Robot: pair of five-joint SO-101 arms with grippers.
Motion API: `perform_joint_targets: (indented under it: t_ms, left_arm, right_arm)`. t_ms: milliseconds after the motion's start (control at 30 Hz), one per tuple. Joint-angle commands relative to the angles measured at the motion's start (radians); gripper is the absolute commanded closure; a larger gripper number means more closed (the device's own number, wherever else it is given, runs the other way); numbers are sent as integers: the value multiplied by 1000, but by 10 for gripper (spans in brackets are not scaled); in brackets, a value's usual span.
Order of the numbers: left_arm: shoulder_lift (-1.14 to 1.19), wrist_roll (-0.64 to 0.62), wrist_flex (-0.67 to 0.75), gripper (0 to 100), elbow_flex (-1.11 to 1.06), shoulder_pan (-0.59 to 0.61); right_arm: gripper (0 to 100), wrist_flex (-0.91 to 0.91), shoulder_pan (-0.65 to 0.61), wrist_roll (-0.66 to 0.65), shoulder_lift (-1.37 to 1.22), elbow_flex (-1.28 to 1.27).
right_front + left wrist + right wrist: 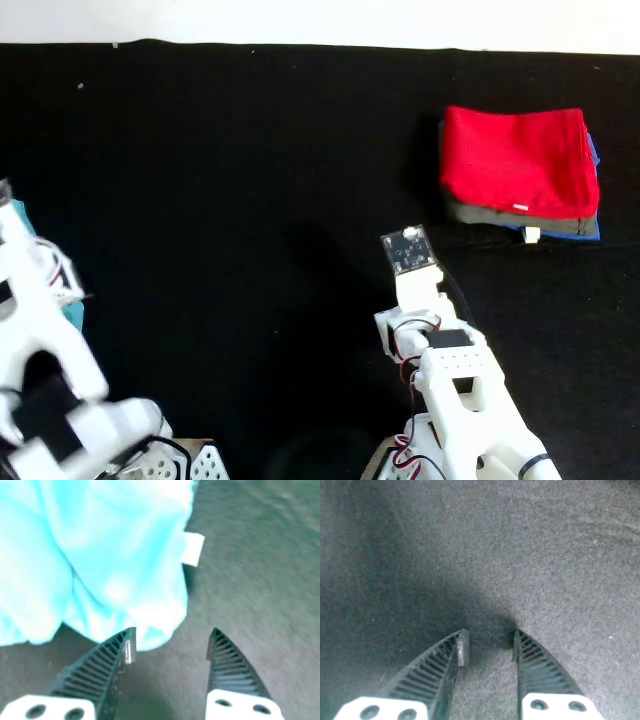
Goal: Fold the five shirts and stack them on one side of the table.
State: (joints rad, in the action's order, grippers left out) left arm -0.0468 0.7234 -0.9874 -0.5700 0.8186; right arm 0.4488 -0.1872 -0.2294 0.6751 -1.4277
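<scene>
A stack of folded shirts (520,172) lies at the back right of the black table, a red one on top, a grey and a blue one under it. A light teal shirt (95,565) lies crumpled at the table's left edge (72,312), with a white tag (193,549) at its hem. My left gripper (172,640) is open just above the cloth's edge, one fingertip (126,642) at the hem. My right gripper (489,647) is open over bare black cloth; its arm (450,370) stands in the front middle-right.
The black table cover (250,180) stretches bare across the middle and back left. A white wall strip (320,20) runs behind the far edge. The left arm's white body (50,390) fills the front left corner.
</scene>
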Motion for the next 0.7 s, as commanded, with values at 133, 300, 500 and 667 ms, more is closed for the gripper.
perform_joint_targets:
  t_ms: [133, 300, 500, 667]
  left_arm:
    - [242, -124, 61, 766, 200, -1]
    - [229, -169, -32, 896, 294, -47]
    - [171, -170, -118, 991, 360, -174]
    - [76, -295, -232, 992, 460, -311]
  right_arm:
    - [853, -22, -8, -11, 2, -2]
    - [853, -22, -8, -11, 2, -2]
    - [853, -22, -8, -11, 2, -2]
    - [853, -22, -8, -11, 2, -2]
